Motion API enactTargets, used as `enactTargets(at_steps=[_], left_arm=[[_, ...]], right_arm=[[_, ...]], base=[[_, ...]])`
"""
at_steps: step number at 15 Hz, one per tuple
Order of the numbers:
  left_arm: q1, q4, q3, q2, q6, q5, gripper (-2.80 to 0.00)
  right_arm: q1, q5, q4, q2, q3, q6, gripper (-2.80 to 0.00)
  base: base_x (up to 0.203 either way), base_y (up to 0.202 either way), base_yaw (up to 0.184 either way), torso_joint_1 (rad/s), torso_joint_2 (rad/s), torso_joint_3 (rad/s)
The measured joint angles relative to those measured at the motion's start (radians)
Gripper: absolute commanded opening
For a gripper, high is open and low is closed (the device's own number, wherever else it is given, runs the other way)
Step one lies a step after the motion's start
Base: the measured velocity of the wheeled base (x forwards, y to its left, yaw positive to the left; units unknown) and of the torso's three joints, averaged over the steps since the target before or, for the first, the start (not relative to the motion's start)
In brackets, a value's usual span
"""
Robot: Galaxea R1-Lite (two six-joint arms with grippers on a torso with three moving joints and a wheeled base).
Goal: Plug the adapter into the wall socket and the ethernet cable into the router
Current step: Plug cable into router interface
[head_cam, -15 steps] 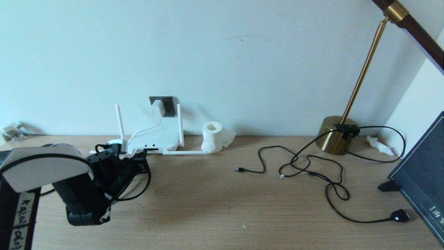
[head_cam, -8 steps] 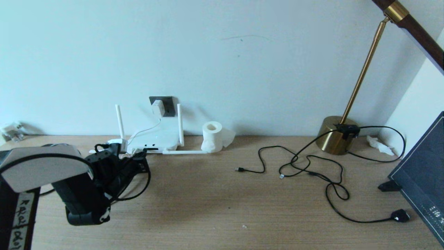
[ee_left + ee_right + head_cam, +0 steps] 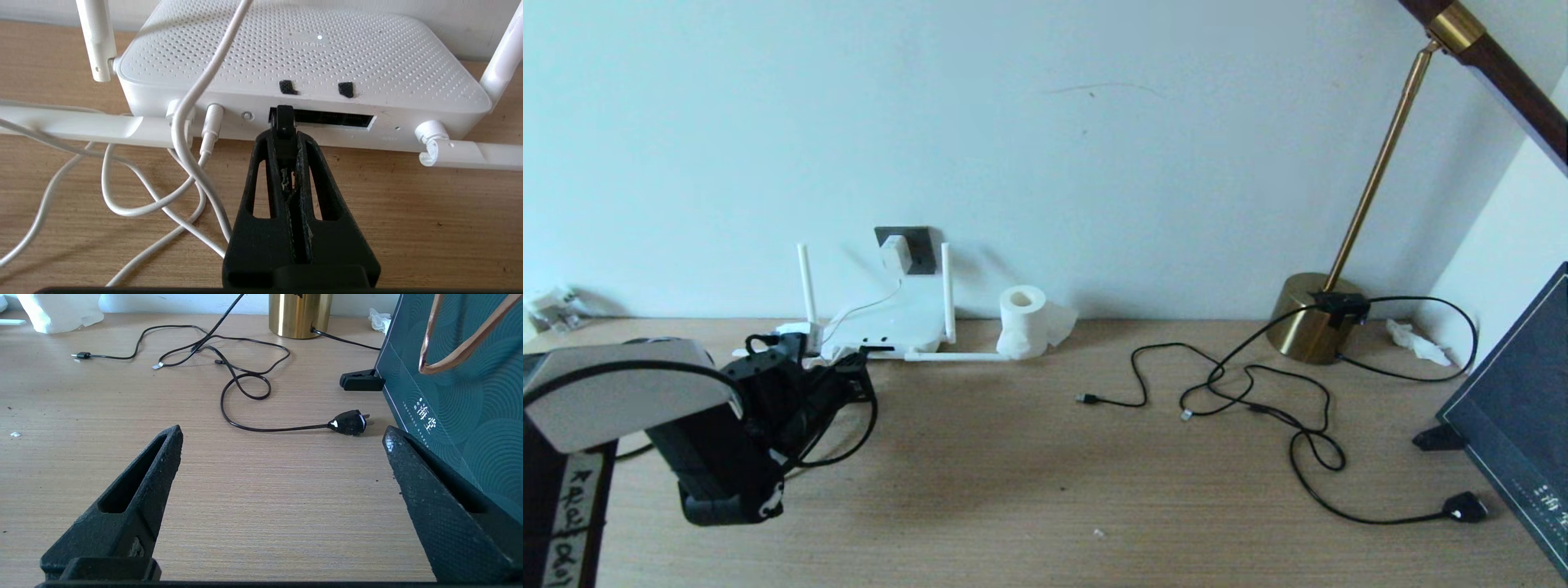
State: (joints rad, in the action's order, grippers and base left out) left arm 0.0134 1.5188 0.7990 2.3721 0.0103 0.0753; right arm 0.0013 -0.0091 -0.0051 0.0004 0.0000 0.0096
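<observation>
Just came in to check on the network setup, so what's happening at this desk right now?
The left gripper is shut on the ethernet cable's plug, holding it at the leftmost end of the dark port strip on the front of the router; whether it is fully seated cannot be told. The adapter already sits in the wall socket. The right gripper hangs open over the bare desk, idle.
</observation>
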Motion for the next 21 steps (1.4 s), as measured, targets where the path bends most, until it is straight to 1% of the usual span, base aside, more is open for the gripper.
enactTargets(at_steps=[21], left_arm=[[-0.004, 0.003, 0.019, 0.016, 0.000, -0.001, -2.80]], right_arm=[[0.000, 0.000, 0.001, 0.000, 0.000, 0.000, 0.00]], base=[[0.000, 0.000, 0.000, 0.000, 0.00, 0.000]])
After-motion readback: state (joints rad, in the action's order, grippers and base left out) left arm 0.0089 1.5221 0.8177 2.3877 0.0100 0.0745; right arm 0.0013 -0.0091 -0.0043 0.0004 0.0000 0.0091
